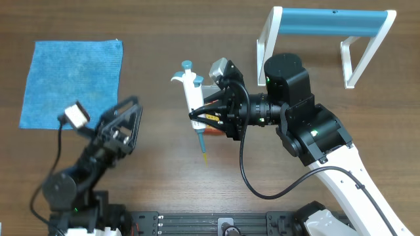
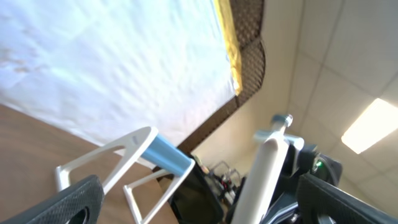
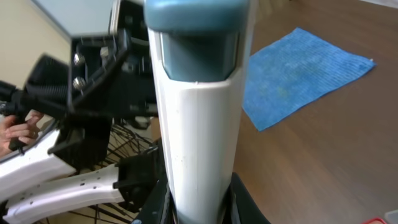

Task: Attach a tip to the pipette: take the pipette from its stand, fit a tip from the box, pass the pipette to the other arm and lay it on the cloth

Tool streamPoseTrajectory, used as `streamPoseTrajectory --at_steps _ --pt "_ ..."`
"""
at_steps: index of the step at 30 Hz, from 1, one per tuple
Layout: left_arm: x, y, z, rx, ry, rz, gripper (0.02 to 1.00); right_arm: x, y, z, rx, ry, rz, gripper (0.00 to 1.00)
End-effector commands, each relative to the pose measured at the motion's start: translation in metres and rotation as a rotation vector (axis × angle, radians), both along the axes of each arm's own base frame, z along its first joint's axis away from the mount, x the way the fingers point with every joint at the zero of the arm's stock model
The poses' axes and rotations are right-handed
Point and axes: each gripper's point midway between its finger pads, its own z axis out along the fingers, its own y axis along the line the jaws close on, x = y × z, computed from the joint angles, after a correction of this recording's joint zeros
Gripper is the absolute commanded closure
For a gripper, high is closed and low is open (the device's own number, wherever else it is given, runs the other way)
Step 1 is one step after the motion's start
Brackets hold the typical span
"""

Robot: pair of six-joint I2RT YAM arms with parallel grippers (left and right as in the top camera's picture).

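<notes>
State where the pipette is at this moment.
In the top view the pipette is near the middle of the table, held by the right gripper, between the blue cloth at left and the stand at right.

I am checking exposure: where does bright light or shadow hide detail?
Left wrist view: the ceiling light glares, the white surface looks nearly blank. Top view: even light, soft shadows on the table. Right wrist view: the pipette is evenly lit.

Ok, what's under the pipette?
Wooden table shows below the pipette. The right hand gripping it hides most of something orange, so I can't tell what that is.
</notes>
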Motion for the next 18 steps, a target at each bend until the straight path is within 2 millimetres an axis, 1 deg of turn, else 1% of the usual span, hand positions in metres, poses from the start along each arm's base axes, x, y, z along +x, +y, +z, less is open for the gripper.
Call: streamPoseTrajectory --at_steps 1,2,3,5,7,9,12,15,18 --pt "-0.02 -0.057 0.035 0.207 -0.035 -0.493 0.023 -0.013 0.002 0.012 0.042 -0.017 0.077 0.923" --pt "-0.027 -0.064 0.035 0.238 -0.014 -0.613 0.023 -0.016 0.002 0.013 0.05 -0.01 0.095 0.923" --pt "-0.029 -0.067 0.035 0.264 -0.012 -0.675 0.023 -0.019 0.003 0.014 0.058 -0.003 0.109 0.923" --pt "-0.027 -0.07 0.033 0.305 -0.027 -0.746 0.023 -0.023 0.003 0.017 0.071 0.022 0.132 0.923" --pt "-0.025 -0.075 0.034 0.327 -0.072 -0.775 0.023 -0.024 0.003 0.017 0.074 0.046 0.132 0.923" --pt "-0.029 -0.084 0.035 0.348 -0.138 -0.81 0.023 -0.024 0.003 0.017 0.074 0.052 0.13 0.923" --pt "-0.033 -0.093 0.034 0.356 -0.174 -0.846 0.023 -0.025 0.004 0.018 0.079 0.06 0.131 0.923" --pt "-0.031 -0.098 0.034 0.35 -0.192 -0.851 0.023 -0.031 0.011 0.02 0.086 0.06 0.158 0.921" --pt "-0.028 -0.099 0.036 0.352 -0.226 -0.836 0.023 -0.034 0.016 0.017 0.08 0.075 0.175 0.923"
